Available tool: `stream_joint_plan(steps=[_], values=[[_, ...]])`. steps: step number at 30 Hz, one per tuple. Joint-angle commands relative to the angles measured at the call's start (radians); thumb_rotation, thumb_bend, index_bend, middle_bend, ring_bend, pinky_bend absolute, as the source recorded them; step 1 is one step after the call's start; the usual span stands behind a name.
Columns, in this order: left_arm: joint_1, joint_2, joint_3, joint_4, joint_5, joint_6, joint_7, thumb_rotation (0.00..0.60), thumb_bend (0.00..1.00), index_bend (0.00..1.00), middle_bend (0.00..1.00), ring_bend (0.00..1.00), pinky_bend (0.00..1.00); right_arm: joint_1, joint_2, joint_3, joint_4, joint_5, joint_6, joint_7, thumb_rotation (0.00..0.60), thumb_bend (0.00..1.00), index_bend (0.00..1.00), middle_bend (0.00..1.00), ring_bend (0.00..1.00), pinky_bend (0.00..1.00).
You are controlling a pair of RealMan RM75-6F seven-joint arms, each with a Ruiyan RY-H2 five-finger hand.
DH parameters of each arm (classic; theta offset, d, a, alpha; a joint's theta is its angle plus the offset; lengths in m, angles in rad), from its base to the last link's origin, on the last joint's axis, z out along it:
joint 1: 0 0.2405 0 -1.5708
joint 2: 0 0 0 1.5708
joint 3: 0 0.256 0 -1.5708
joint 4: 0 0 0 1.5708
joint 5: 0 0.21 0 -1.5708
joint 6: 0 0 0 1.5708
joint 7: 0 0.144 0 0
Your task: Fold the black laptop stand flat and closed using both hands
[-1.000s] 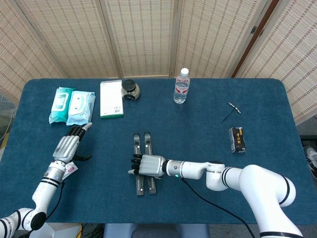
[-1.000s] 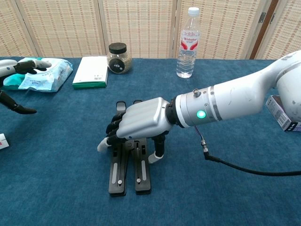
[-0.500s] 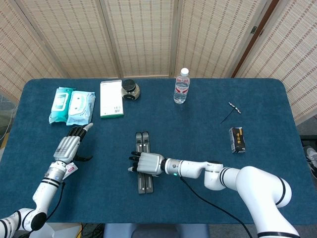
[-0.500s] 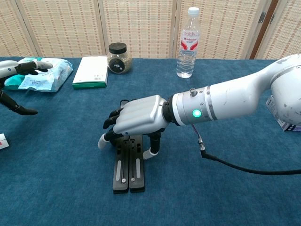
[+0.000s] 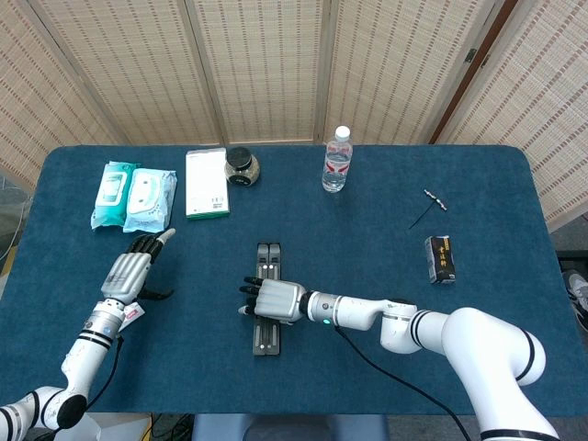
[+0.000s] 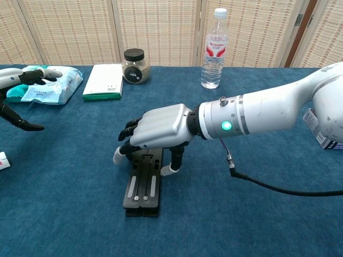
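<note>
The black laptop stand (image 5: 266, 338) (image 6: 142, 190) lies flat on the blue table at centre front, its two bars side by side and touching. My right hand (image 5: 276, 301) (image 6: 161, 128) reaches in from the right and sits over the stand's middle. Its fingers come down on the stand's left side and its thumb on the right side, clasping it. The far end of the stand is partly hidden under the hand. My left hand (image 5: 129, 271) (image 6: 16, 77) hovers at the left of the table, well away from the stand, fingers apart and holding nothing.
Along the back stand two wet-wipe packs (image 5: 133, 195), a green-and-white box (image 5: 206, 182), a small jar (image 5: 242, 165) and a water bottle (image 5: 336, 161). At the right lie a small black box (image 5: 441, 258) and a thin tool (image 5: 429, 207). A cable trails from my right forearm.
The stand's two bars have come together from a narrow gap to touching, and the stand has shifted slightly. My right hand stayed over it. The left hand barely moved.
</note>
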State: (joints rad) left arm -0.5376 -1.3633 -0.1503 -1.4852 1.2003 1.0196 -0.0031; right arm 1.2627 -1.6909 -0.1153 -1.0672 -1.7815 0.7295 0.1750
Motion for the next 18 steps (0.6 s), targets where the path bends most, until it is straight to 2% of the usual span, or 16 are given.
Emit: stream_joint_plan(steps=[1, 7, 14, 18], values=[[-0.003, 0.004, -0.002, -0.007, 0.000, -0.001, 0.007, 0.600, 0.15, 0.00, 0.08, 0.08, 0.00, -0.029, 0.038, 0.025, -0.055, 0.045, -0.002, -0.072, 0.600, 0.23, 0.00, 0.00, 0.00, 0.00], [-0.007, 0.017, -0.006, -0.021, 0.011, 0.008, 0.022, 0.600, 0.15, 0.00, 0.08, 0.08, 0.00, -0.150, 0.138, 0.084, -0.196, 0.188, 0.063, -0.256, 0.600, 0.20, 0.00, 0.00, 0.00, 0.00], [0.019, 0.026, -0.005, -0.015, 0.013, 0.086, 0.106, 0.600, 0.15, 0.00, 0.08, 0.08, 0.00, -0.397, 0.326, 0.129, -0.428, 0.410, 0.314, -0.511, 0.600, 0.19, 0.00, 0.00, 0.00, 0.00], [0.043, 0.039, -0.007, -0.024, -0.008, 0.124, 0.137, 0.600, 0.15, 0.00, 0.08, 0.08, 0.00, -0.509, 0.429, 0.133, -0.542, 0.499, 0.431, -0.580, 0.600, 0.19, 0.00, 0.00, 0.00, 0.00]])
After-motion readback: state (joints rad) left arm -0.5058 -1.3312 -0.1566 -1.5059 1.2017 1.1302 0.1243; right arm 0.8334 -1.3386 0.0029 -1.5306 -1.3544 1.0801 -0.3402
